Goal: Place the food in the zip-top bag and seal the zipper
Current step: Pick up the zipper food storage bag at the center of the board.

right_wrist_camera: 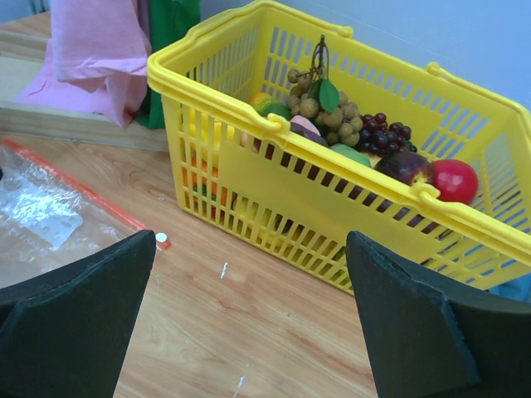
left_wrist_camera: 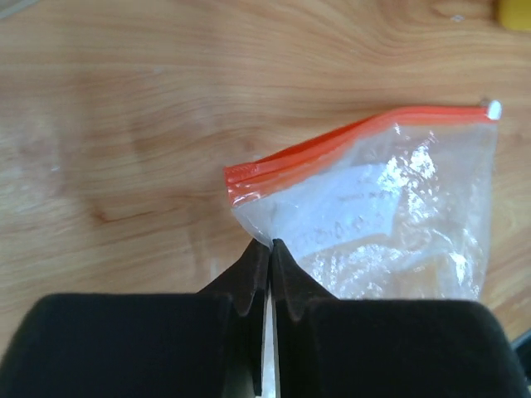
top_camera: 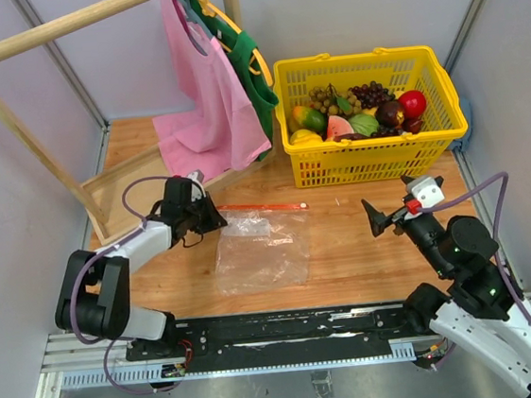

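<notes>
Plastic zip-top bag [top_camera: 262,252]: flat, centre of top view.
Left gripper [left_wrist_camera: 270,249]: closed, apparently pinching the corner under zipper [left_wrist_camera: 332,145], anchoring it.
Right gripper [top_camera: 389,214]: jaws apart, free for food [top_camera: 361,118] in basket [top_camera: 375,154], upper right.

Clear zip-top bag [top_camera: 262,252] lies flat, red-orange zipper [top_camera: 262,206] along its far edge.

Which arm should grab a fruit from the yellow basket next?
Probably right: the right gripper is open, empty and close to the basket, while the left gripper pinches a corner of the zip-top bag.
</notes>
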Robot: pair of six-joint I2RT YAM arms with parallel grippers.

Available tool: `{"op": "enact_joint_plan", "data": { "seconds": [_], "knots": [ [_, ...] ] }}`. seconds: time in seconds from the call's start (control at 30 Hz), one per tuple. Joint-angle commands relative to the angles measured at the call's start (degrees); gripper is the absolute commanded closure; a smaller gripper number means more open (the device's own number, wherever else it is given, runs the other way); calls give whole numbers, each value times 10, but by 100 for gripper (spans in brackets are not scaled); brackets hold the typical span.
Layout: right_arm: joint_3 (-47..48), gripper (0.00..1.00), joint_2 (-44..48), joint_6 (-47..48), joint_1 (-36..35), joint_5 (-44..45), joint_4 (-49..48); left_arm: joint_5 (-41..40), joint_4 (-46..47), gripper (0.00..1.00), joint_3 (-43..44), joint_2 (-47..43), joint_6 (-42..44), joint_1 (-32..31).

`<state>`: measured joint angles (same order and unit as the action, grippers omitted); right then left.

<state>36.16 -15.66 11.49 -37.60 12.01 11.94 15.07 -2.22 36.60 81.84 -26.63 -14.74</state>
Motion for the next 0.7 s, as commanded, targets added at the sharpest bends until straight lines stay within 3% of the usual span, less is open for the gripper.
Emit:
{"op": "enact_joint_plan", "data": {
  "seconds": [0.0, 0.33, 0.67],
  "knots": [
    [26, 2, -19, -19, -19, -31, 10, 24, -17, 98, 48, -49, 61, -35],
    [81, 2, -103, -30, -19, -95, 20, 49, -140, 100, 173, -153, 223, -80],
    [156, 2, -225, -30, -18, -218, 0, 193, -225, 100, 264, -190, 401, -84]
  ]
}}
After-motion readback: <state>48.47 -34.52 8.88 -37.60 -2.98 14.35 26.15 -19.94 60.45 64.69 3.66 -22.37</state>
